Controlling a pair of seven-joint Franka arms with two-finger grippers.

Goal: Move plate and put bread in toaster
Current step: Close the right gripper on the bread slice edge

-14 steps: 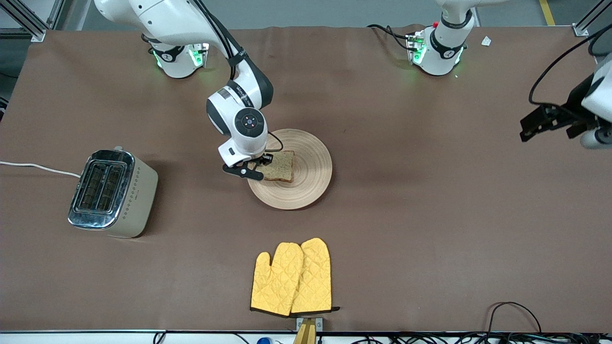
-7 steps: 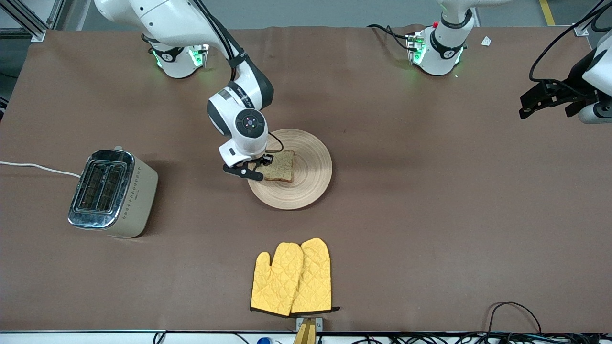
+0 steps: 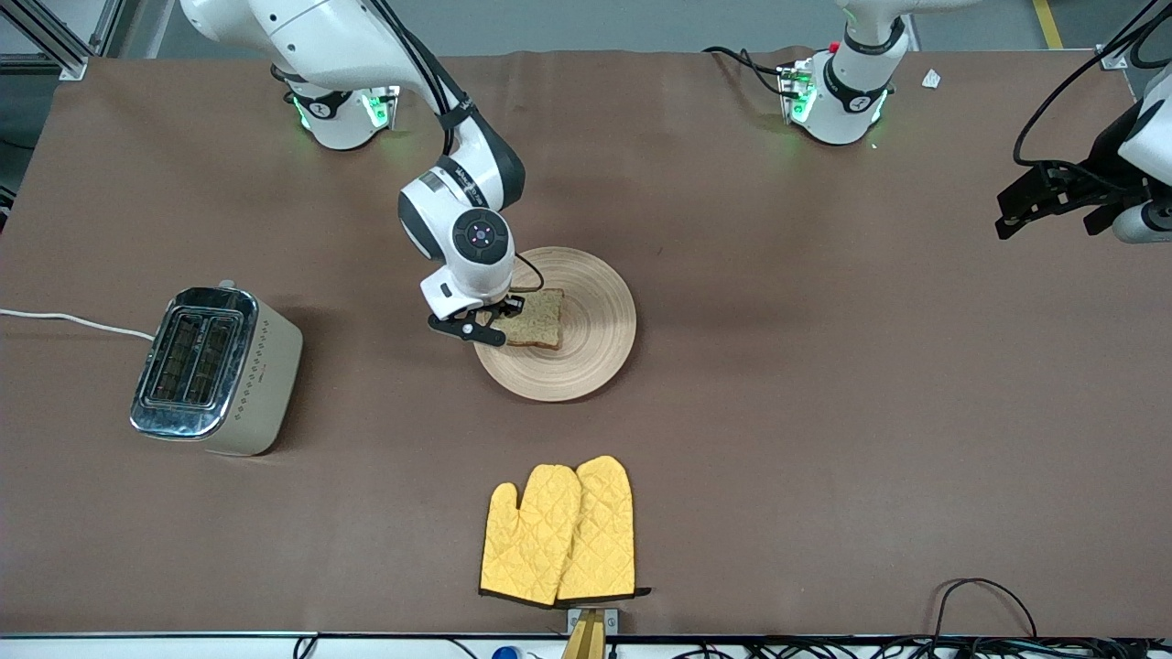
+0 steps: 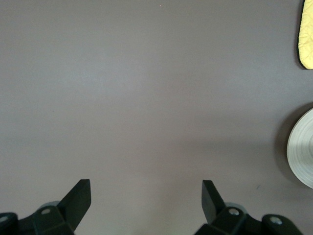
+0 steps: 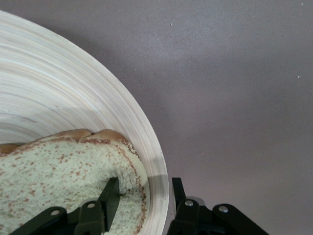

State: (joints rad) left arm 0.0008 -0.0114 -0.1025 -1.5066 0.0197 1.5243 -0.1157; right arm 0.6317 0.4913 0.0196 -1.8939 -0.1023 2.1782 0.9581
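1. Right tool [image 3: 482, 322] down at the plate [image 3: 586, 352], at the rim facing the toaster [image 3: 215, 371].
2. In the right wrist view, one finger [image 5: 111, 195] above the bread [image 5: 63, 171], the other just outside the plate's rim [image 5: 155, 161]; fingers about half open, with the bread's edge and the rim between them.
3. Bread flat on the plate, directly under the right tool.
4. Toaster on the surface [image 3: 824, 412], well apart from the right tool, toward the right arm's end.
5. Left tool [image 4: 145, 196] spread wide, waiting over bare surface near the left arm's end; well apart from plate and bread.
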